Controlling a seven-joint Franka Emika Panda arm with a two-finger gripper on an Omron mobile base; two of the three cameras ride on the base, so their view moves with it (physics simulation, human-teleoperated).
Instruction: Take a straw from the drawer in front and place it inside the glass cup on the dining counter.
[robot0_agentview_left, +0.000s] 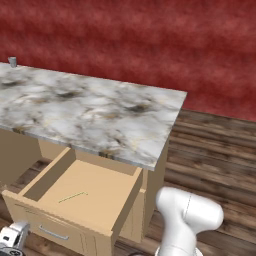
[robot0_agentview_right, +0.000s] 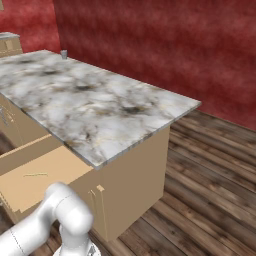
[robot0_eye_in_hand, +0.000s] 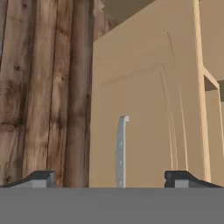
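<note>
Tool (robot0_eye_in_hand: 109, 177) first: in the hand view its two dark tips sit wide apart at the bottom of the frame, gripping nothing, straddling the silver handle (robot0_eye_in_hand: 121, 151) on the drawer front. Largest in the left base view is the marble dining counter (robot0_agentview_left: 90, 112), filling the upper left. Below it, lower left, the drawer (robot0_agentview_left: 82, 192) stands pulled open. The thin straw (robot0_agentview_left: 73, 197) lies flat on its floor. The tiny glass cup (robot0_agentview_left: 12, 61) stands at the counter's far upper-left corner. Risk: so thin a straw lying flat could slip from the closing tips. No writing or labels are legible.
</note>
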